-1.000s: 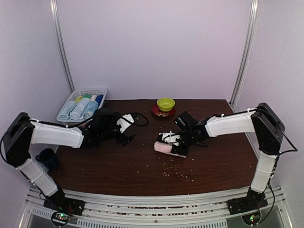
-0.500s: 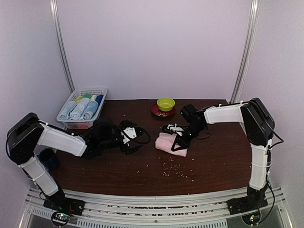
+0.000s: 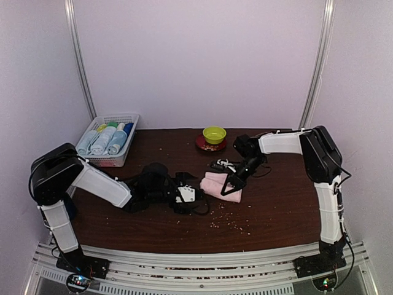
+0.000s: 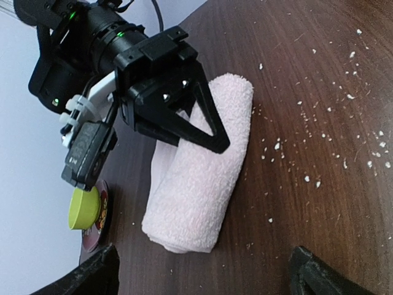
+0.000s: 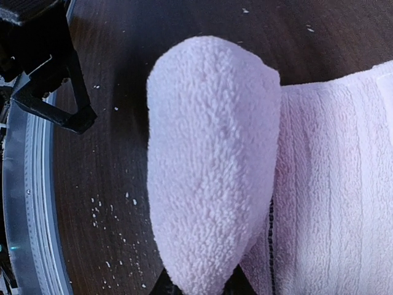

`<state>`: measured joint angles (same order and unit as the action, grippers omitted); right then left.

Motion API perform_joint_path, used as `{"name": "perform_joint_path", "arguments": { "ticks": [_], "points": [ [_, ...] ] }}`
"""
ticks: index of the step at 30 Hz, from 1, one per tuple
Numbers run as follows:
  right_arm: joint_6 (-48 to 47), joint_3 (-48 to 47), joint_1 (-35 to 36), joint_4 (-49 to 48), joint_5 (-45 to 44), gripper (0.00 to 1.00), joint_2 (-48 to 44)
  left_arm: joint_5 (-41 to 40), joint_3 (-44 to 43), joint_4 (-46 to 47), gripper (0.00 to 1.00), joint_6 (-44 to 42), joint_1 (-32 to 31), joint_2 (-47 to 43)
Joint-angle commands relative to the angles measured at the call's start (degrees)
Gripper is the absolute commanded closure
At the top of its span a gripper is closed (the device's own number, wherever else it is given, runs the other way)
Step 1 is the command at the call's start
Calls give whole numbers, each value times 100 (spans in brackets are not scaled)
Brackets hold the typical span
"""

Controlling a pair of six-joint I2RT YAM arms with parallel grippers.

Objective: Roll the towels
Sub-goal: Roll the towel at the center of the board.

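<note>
Pink towel (image 3: 215, 185) is found loosely rolled at frame centre on the tabletop (image 3: 276, 209), with a fold pinched by the right gripper (image 3: 231, 183). The left gripper (image 3: 198, 203) is held spread wide just lower-left of it.

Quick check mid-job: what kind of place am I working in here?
Likely a lab test cell: plain pale walls, an aluminium frame rail, and a crumb-strewn table holding a pink towel and a basket.
</note>
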<state>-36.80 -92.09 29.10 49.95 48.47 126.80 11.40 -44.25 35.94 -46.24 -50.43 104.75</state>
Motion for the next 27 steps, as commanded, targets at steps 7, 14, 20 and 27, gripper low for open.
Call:
{"name": "perform_joint_path", "arguments": {
  "ticks": [7,14,20,27],
  "points": [
    [-1227,108,758,1470,-192,92,962,-186,259,30,7,-140,-556,-69],
    [-1448,-119,772,1781,-166,92,1127,-439,215,-317,22,-142,-669,22],
    [-1449,-229,759,1873,-258,92,1175,-642,100,-539,32,-212,-667,285],
    [-1380,-244,755,1836,-332,89,1076,-652,-176,-919,60,-191,-669,520]
  ]
}}
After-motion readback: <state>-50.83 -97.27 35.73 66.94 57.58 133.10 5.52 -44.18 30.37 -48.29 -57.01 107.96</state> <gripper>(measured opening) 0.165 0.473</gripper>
